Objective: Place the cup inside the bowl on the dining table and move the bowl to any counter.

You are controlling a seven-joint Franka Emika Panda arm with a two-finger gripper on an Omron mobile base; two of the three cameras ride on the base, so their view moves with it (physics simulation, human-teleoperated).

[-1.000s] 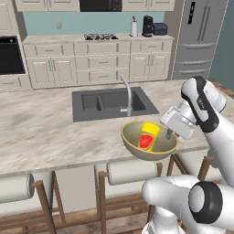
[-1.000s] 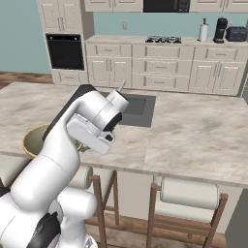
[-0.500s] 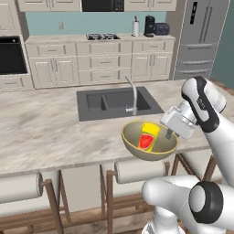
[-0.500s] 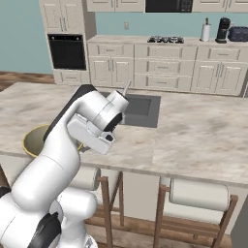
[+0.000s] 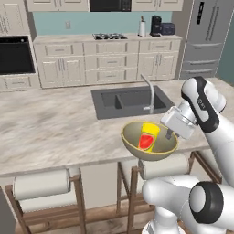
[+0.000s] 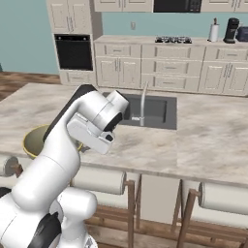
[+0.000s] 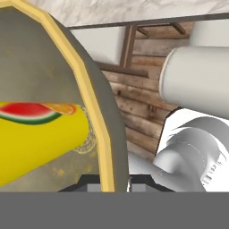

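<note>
Fingers pinch the rim of the bowl (image 5: 150,140), arm bent at the elbow, holding it past the dining table (image 5: 55,128) edge, cup (image 5: 147,136) inside.

1 bowl (image 5: 149,142) w/ 1 cup (image 5: 147,135) in it, 1 sink (image 5: 129,101), 1 faucet (image 5: 149,93), 2 stools (image 6: 99,179) in left base view, 3 in right, 1 oven (image 6: 73,52), 1 fridge (image 5: 207,35).

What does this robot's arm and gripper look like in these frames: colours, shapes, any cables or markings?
The arm is made of glossy white, rounded segments with dark grey to black joints. A blocky white hand carries the gripper, whose small dark fingers are partly hidden. The round white base bears a dark ring. No cables are visible, but a small light marking shows on the dark band near the wrist.
</note>
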